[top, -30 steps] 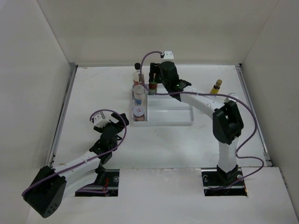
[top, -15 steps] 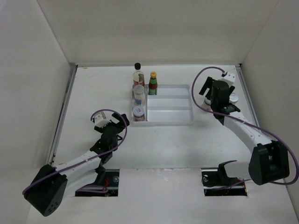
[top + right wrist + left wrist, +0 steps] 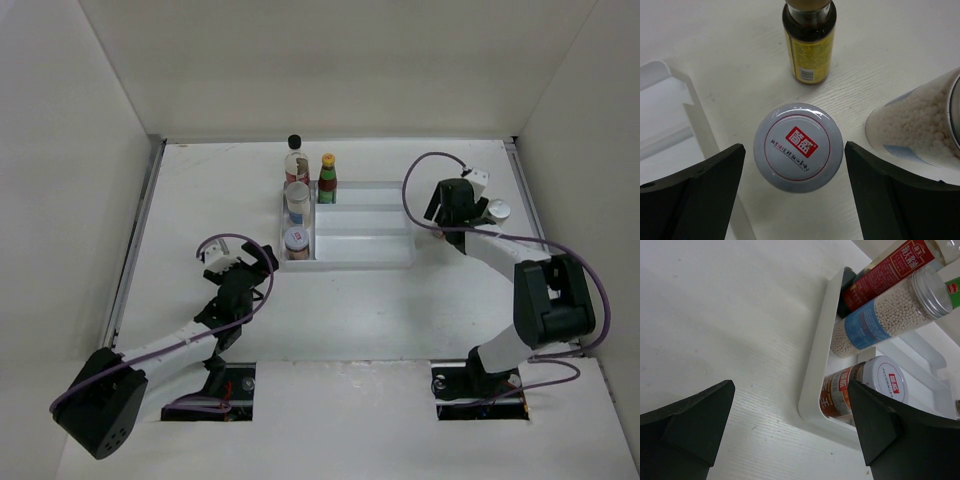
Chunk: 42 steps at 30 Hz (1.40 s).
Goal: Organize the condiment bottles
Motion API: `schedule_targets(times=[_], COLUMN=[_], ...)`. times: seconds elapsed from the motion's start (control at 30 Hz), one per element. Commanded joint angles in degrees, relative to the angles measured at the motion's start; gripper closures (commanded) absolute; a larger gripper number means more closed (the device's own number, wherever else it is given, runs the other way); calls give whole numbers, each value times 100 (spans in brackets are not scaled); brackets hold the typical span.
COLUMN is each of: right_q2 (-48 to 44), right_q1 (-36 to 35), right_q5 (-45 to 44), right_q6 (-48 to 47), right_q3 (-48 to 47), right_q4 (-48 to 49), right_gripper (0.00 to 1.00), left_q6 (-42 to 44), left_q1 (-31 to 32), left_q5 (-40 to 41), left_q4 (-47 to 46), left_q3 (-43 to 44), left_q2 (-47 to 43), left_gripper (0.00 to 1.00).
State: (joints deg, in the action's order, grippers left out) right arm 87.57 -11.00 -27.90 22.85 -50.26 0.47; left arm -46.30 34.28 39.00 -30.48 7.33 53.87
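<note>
From above, the white tray (image 3: 400,255) sits mid-surface (image 3: 350,310) with four condiment bottles at its left end: a black-capped bottle (image 3: 294,150), a green bottle (image 3: 327,180), a blue-labelled shaker (image 3: 297,200) and a stowed jar (image 3: 295,240). The right claw (image 3: 452,205) hangs just off the tray's right end, and the left claw (image 3: 243,268) hovers near its near-left corner. The left wrist camera shows that claw spread wide and empty above bare surface beside the tray rim, facing the three bottles of the left lane. The right wrist camera shows the right claw spread on either side of a loose jar (image 3: 798,147) standing upright on the surface, not visibly pinching it. An amber bottle (image 3: 808,47) stands beyond it and a granule shaker (image 3: 915,125) just to its right. The jar looks rigid, light and smooth-sided, possibly glass, so it could slip or crack if dropped. The safest hold is probably square across the body below the white lid, keeping the outer finger clear of the shaker.
</note>
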Motion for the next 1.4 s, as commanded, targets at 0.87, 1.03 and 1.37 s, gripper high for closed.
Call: schedule_targets(times=[0.87, 1.03, 1.37], right_q2=[1903, 2343, 2239], right_q1=[-1866, -1866, -1866], right_q5=[337, 461, 557], right_q6=[-264, -220, -193], right_q3=[-3243, -3438, -3183], right_q4=[1043, 973, 885], right_gripper=[51, 51, 16], left_q6=[-10, -2, -1], left_q1=[83, 127, 100], left_q5=[63, 81, 37], left_q4=[-327, -327, -336], left_q3=[58, 67, 119], left_q2=[27, 36, 221], left_gripper=[0, 0, 0])
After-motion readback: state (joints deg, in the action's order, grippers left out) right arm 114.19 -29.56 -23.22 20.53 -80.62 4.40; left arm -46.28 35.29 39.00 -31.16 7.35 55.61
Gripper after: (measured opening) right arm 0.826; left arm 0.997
